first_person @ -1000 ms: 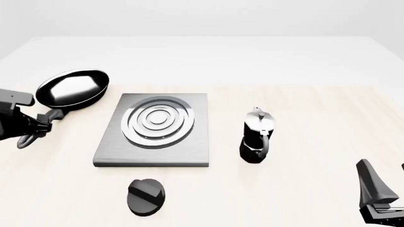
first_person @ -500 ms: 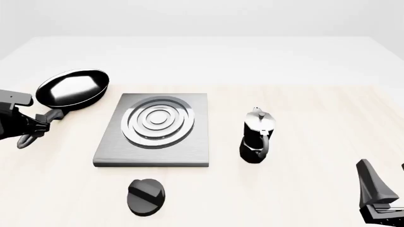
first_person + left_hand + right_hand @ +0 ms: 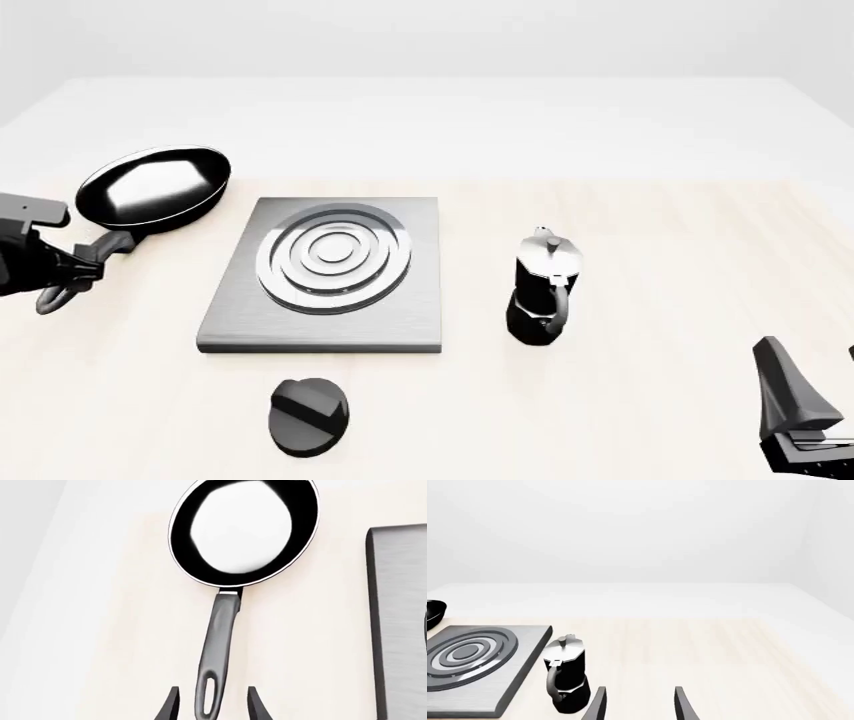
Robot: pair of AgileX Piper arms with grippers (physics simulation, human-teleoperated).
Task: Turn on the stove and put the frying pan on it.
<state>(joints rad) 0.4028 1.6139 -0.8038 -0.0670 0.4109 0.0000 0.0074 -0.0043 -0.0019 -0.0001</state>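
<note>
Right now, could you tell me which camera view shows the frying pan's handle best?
The left wrist view: the frying pan handle runs full length, its end between the open jaws. The front view shows it partly hidden behind the left gripper. The right wrist view shows only the pan's rim.

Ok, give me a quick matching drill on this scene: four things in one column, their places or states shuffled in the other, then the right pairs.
Things:
1. frying pan
2. knob
3. moka pot
4. left end effector

Places or states:
A. standing to the right of the stove
B. open, fingers either side of the pan handle's end
C. on the table left of the stove, not on the burner
D. on the table in front of the stove's near edge

Pairs: 1-C, 2-D, 3-A, 4-B
</note>
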